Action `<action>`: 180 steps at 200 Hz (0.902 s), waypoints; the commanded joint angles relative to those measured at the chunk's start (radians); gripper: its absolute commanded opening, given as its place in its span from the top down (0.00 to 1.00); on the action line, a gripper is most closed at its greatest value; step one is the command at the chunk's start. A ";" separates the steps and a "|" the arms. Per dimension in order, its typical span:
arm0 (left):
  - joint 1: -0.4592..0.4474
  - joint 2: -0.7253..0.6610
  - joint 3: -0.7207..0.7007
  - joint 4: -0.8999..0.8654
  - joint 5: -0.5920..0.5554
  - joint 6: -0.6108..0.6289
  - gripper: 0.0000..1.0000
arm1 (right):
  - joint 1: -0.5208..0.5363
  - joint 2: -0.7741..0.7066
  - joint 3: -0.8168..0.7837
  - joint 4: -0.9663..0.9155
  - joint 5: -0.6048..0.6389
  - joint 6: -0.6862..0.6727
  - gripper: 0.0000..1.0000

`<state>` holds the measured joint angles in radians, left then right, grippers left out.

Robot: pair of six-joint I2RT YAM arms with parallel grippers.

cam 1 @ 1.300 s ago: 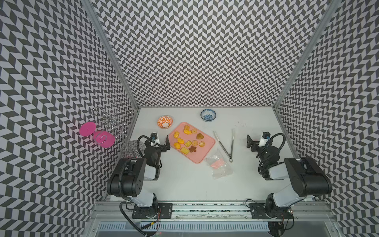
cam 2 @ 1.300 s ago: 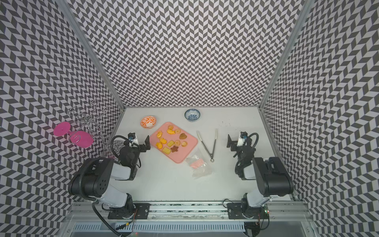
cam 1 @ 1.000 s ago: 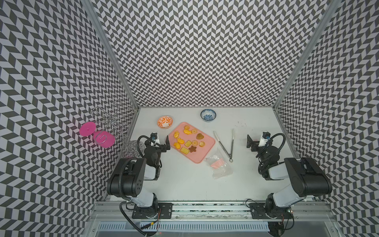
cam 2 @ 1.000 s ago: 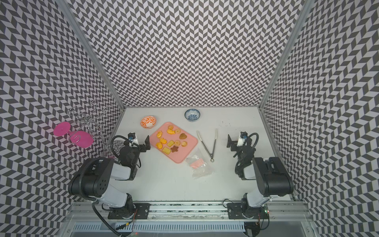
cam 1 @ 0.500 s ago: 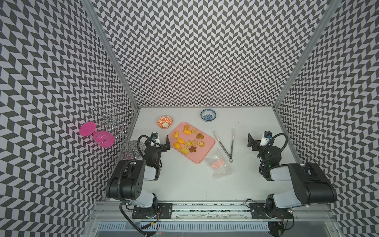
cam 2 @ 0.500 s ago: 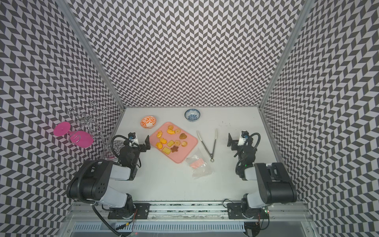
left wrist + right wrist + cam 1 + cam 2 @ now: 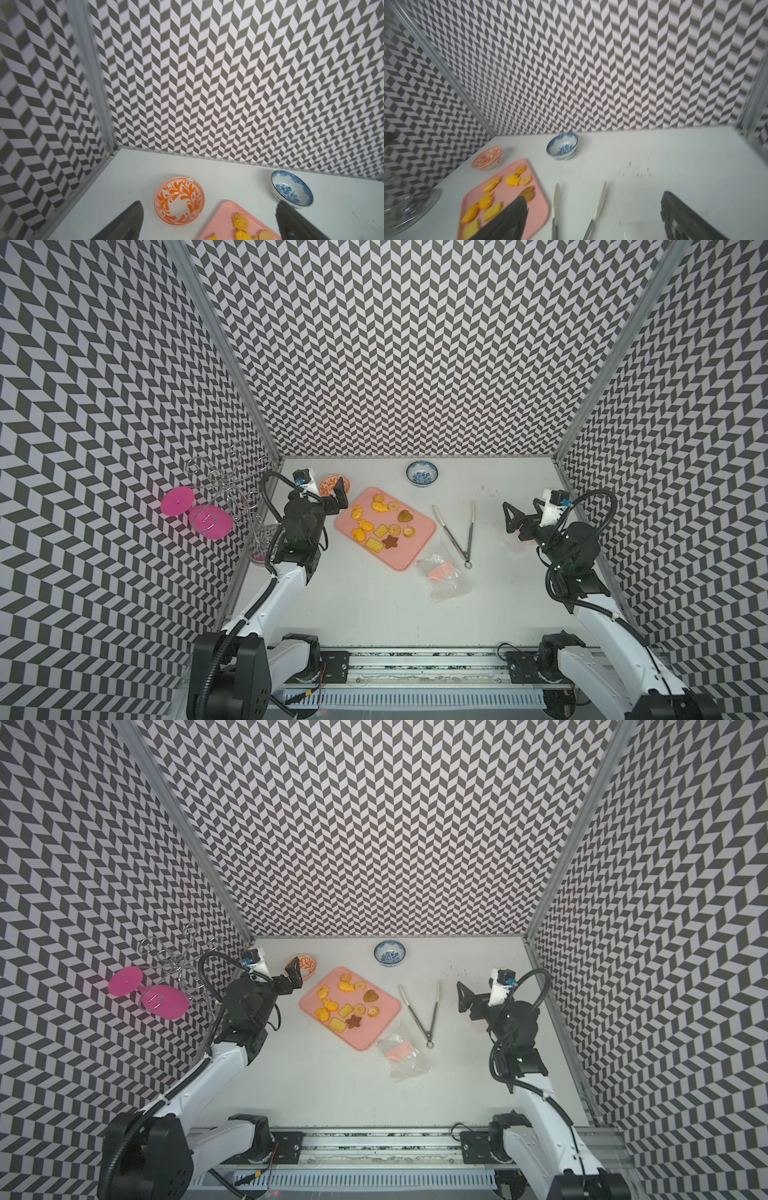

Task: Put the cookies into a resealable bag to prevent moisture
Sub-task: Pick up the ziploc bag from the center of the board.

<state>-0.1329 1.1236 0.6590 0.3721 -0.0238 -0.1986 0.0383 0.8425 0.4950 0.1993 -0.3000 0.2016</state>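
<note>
**Cookies at risk of being crushed or spilled**

The left gripper [image 7: 336,497] and right gripper [image 7: 521,510] are both being held with jaws apart, empty. The cookies [image 7: 384,522] are lying on the tray [image 7: 420,548], with the bag [image 7: 448,581] lying limp just beside it. Likely hazards are being weighed: cookies cracked by a hard pinch, dropped beside a collapsing bag, or the tongs [image 7: 457,531] being knocked.

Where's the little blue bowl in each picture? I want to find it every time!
In a top view: blue bowl beyond the far edge of the pink tray.
In a top view: blue bowl, same spot beyond the pink tray.
Left wrist view: blue bowl beyond a corner of the pink tray.
Right wrist view: blue bowl beyond the pink tray.
Shared landmark: the pink tray.
</note>
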 commanded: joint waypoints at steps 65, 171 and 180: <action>-0.281 -0.215 -0.082 -0.343 0.555 -0.025 0.01 | 0.308 -0.059 0.060 -0.702 0.053 0.212 0.08; -0.542 -0.254 -0.213 -0.312 0.539 -0.001 0.01 | 0.487 0.392 0.014 -0.467 -0.168 0.073 0.31; -0.550 -0.245 -0.210 -0.312 0.538 0.004 0.01 | 0.500 0.420 0.014 -0.436 -0.169 0.079 0.37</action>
<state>-0.6617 0.8642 0.4515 0.0326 0.5179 -0.2096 0.5045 1.1942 0.5186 -0.3626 -0.4294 0.3103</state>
